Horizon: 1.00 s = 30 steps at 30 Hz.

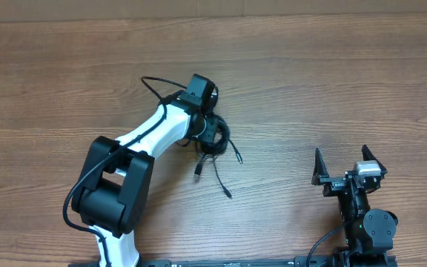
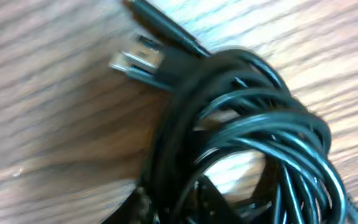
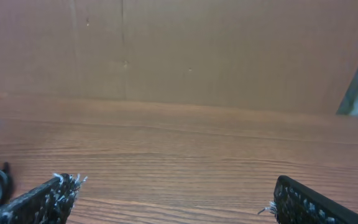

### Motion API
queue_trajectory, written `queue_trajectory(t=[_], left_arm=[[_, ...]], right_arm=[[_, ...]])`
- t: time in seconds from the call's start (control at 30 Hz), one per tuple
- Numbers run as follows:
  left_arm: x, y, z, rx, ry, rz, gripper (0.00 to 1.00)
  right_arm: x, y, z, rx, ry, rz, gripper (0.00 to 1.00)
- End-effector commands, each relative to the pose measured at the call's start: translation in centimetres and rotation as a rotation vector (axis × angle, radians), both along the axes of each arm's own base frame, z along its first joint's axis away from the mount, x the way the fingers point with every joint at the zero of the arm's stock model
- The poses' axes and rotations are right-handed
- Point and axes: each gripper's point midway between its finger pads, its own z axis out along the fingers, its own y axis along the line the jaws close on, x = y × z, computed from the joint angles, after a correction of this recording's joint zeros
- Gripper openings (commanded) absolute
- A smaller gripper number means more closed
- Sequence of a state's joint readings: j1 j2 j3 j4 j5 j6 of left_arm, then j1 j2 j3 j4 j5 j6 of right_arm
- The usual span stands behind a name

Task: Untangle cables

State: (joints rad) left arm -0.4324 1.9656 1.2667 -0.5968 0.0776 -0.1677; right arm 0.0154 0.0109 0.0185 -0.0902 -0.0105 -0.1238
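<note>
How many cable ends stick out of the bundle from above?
3: a plug just below the bundle, a tip lower right, another right. Others may hide under the arm.

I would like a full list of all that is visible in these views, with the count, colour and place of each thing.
cables: one tangled bunch, number of cords not clear, black, middle of the table, loose ends trailing toward the near edge
USB plug: one, black with a metal tip, sticking out of the bunch
table: one, brown wood grain, under everything
back panel: one, plain brown, behind the table's far edge
left arm: one, white and black, reaching from the near edge to over the bunch; grip not visible
right gripper: one, black, near right corner, open, holding nothing
</note>
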Motion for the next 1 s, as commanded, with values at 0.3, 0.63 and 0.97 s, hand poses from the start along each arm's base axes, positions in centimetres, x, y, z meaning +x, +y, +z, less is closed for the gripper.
queue_trajectory(t=[0.3, 0.63, 0.97], left_arm=[[0.7, 2.4, 3.8, 0.042, -0.006, -0.002, 0.71], [2.0, 3.0, 4.0, 0.037, -0.044, 0.072, 0.54], [1.6, 3.1, 3.2, 0.04, -0.037, 0.072, 0.34]], right_arm=[[0.0, 0.0, -0.2, -0.001, -0.003, -0.005, 1.0], [0.0, 0.0, -0.2, -0.001, -0.003, -0.005, 1.0], [0.0, 0.0, -0.2, -0.001, -0.003, -0.004, 1.0]])
